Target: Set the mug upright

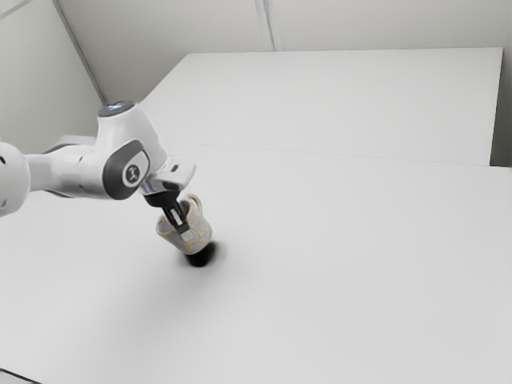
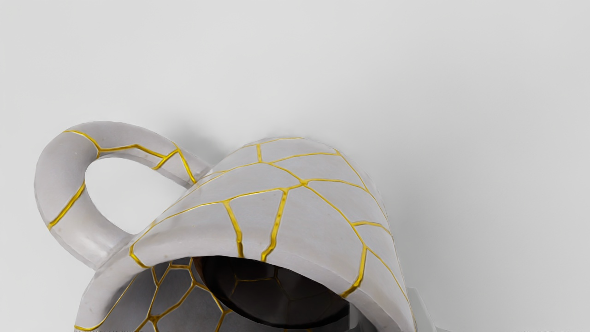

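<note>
The mug hangs or leans tilted, its base above a dark shadow on the table; whether they touch I cannot tell. In the exterior view its long axis slants, mouth toward ten or eleven o'clock, base toward four or five, handle near one. My claw comes in from eleven, pinching the wall at the rim, one finger inside. I judge the mouth must swing toward twelve, base toward six.

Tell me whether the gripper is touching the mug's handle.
Apart: the wrist view shows the gripper at the mug's rim, with wide bare rim between it and the handle.
</note>
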`<state>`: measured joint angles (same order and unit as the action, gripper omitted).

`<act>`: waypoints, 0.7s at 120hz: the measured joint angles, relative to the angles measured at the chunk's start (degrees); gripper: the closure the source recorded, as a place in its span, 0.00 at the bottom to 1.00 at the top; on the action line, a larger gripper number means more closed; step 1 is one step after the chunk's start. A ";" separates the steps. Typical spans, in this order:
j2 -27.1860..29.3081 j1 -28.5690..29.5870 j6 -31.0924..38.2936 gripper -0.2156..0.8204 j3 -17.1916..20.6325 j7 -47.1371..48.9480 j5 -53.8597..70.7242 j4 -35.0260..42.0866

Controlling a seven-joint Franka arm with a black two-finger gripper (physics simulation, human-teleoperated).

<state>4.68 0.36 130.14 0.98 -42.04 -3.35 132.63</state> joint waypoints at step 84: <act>-0.84 0.19 0.10 0.47 0.77 1.72 3.76 2.18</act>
<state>3.84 0.55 130.24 1.76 -40.32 0.40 134.81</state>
